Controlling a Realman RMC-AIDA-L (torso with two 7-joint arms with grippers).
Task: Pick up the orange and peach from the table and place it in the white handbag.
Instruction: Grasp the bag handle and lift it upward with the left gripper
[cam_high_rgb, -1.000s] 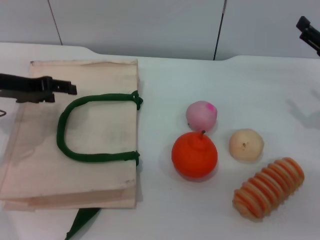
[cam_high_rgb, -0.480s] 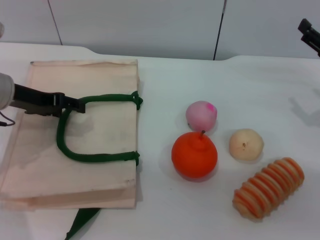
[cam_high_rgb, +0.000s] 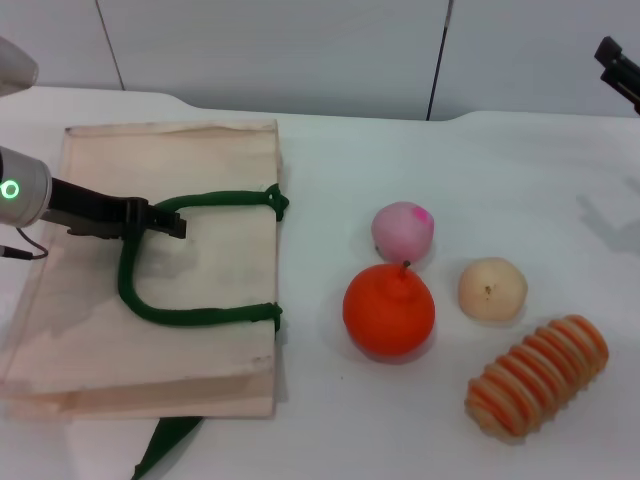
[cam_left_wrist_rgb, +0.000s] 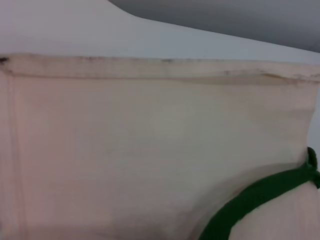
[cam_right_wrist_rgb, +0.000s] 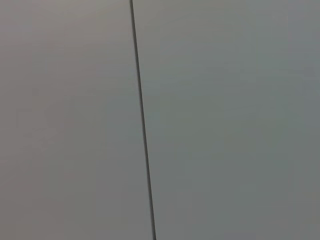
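- Plainly, the white handbag (cam_high_rgb: 170, 270) lies flat on the table (cam_high_rgb: 420, 160) to the left, a limp cream cloth tote with thick green rope handles (cam_high_rgb: 190, 315) — soft stuff that will likely sag unless lifted by a handle.
- Left gripper (cam_high_rgb: 170, 224) reaches over the bag right at the upper handle loop; whether its fingers are clenched on the cord or released I cannot tell.
- Right gripper (cam_high_rgb: 618, 68) is parked high at the far right edge, well apart from the fruit; its finger state cannot be told either.
- Orange (cam_high_rgb: 389, 309) sits right of the bag, round, smooth and glossy with a small stem — probably firm but inclined to roll, best taken across its widest part.
- Peach (cam_high_rgb: 403, 231) lies just behind the orange, smaller, pale pink and matte; it looks light, and a grasp from above across its middle should suit.
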